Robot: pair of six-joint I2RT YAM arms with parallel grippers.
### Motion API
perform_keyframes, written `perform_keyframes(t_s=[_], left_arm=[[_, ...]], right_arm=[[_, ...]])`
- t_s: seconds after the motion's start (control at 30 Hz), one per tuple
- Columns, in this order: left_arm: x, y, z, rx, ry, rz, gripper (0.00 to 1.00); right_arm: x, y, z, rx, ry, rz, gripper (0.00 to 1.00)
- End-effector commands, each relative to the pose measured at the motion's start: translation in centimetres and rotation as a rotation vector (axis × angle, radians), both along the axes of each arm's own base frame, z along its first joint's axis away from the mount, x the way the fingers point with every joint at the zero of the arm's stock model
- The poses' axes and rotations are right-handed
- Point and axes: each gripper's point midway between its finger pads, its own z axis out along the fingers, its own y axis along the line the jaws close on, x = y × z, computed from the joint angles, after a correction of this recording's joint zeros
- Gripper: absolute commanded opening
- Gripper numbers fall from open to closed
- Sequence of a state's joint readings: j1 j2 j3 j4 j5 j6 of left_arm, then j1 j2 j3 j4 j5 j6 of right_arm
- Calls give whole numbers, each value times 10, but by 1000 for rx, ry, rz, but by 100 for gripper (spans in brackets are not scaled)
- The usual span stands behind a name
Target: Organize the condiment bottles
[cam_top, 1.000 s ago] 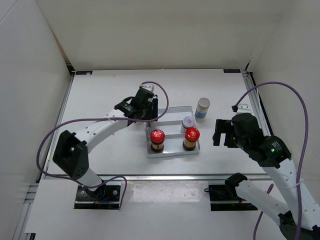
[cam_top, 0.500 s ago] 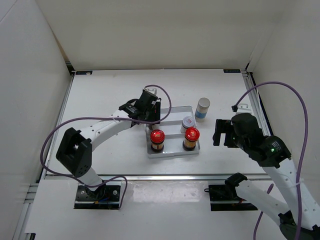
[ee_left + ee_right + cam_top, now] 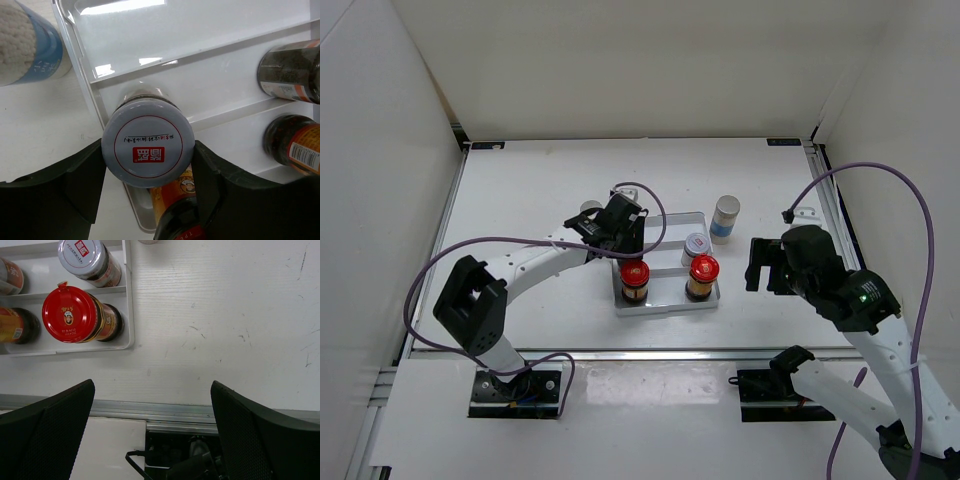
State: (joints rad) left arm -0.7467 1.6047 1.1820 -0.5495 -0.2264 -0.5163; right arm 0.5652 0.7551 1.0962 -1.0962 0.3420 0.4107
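Left gripper [image 3: 148,167] clamped on the white-lidded jar [image 3: 147,149], which hangs over the left end of the tray [image 3: 235,55], above the middle step and close to the side wall. Risk: if set down off-centre, its round base may catch the ridge and tip onto the red-capped bottle [image 3: 172,192] below (glossy hard plastic, slippery). Right gripper [image 3: 152,390] jaws apart, empty, above the scuffed table [image 3: 240,315].

The left arm [image 3: 525,262] and right arm [image 3: 892,368] are white tube links joined by bulky black joints, each trailed by a looping purple cable [image 3: 868,165]. A small green light [image 3: 865,294] glows on the right arm's black housing. The left gripper [image 3: 147,167] and right gripper [image 3: 152,387] have matte black wedge fingers [image 3: 45,435], and the right pair is finely meshed. Black base plates [image 3: 515,392] carry both arms.
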Motion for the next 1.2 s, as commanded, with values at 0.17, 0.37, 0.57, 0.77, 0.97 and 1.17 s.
perform_keyframes(t_s=[0.17,0.37,0.57,0.77,0.97,1.17], left_arm=[[9,-2,15,-16,-73,14,79],[9,-2,36,-39,-97,15,100],[12,8,122,-51,-247,-37,100],[28,77,181,101,-450,15,100],[32,146,123,504,-504,211,100],[32,138,142,478,-621,203,100]], right_arm=[[8,1,2,-4,-26,-8,100],[10,2,0,-13,-13,-20,100],[18,3,-5,-63,52,-48,100],[58,31,5,-48,88,-62,100],[120,59,14,-112,89,-15,100],[178,63,9,-87,139,-17,96]])
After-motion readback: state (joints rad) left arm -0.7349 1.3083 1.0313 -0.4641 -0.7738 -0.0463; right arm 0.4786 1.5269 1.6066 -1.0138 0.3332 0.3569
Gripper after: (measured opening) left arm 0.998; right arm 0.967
